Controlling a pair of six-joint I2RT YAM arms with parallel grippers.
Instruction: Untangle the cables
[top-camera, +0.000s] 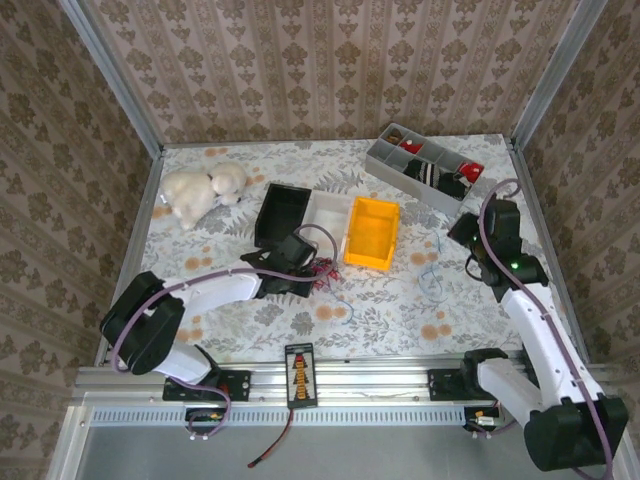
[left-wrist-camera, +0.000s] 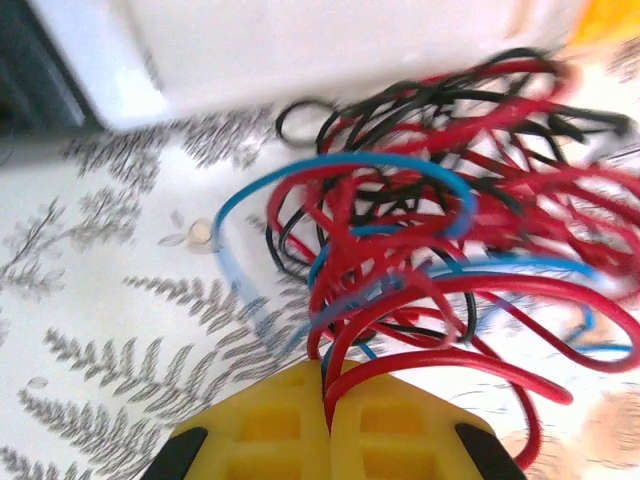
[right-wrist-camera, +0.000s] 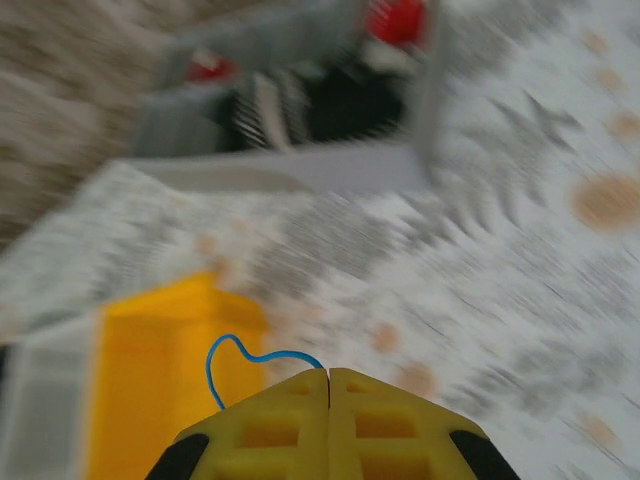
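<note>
As my left gripper (left-wrist-camera: 328, 405) clamps a red cable (left-wrist-camera: 450, 357) at the tangle (left-wrist-camera: 400, 200) on the tabletop (left-wrist-camera: 100, 330) and my right gripper (right-wrist-camera: 328, 385) pinches a separate blue cable (right-wrist-camera: 255, 357), I judge I'm separating strands; next, the red one needs drawing clear slowly.

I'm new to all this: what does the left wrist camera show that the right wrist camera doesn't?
Left wrist: a tangle of cables, red, blue and black, one red strand nipped in the shut left gripper, near a white tray. Right wrist: one blue wire at the shut right gripper, a yellow bin, a blurred grey organiser. Both: closed yellow fingers over the floral tablecloth.
</note>
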